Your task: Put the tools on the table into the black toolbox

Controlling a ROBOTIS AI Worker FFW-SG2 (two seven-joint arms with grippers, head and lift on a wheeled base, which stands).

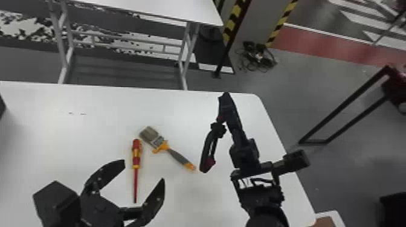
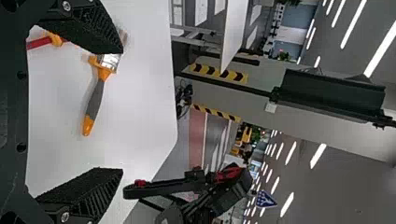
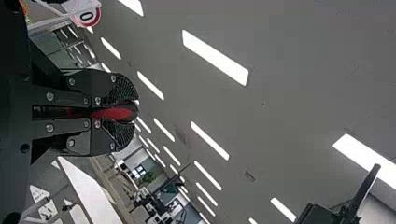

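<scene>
In the head view my left gripper (image 1: 143, 172) stands open at the lower left, near the red-and-yellow screwdriver (image 1: 136, 158), which lies on the table (image 1: 75, 126). Right of the screwdriver lies a paintbrush (image 1: 178, 157) with a grey-and-orange handle. My right gripper (image 1: 226, 101) is shut on the upper end of a black-and-red tool (image 1: 208, 151) that hangs slanting over the table's right part. Beyond my left gripper (image 2: 122, 111), the left wrist view shows the brush (image 2: 95, 98) and part of the screwdriver (image 2: 39, 43). In the right wrist view the tool (image 3: 112, 113) is between the fingers of my right gripper (image 3: 133, 109).
A dark object (image 1: 1, 105) is cut off by the head view's left edge. Another white table (image 1: 151, 10) stands behind this one. A striped post (image 1: 235, 21) and cables (image 1: 258, 57) are on the floor side, with a black frame (image 1: 344, 108) farther right.
</scene>
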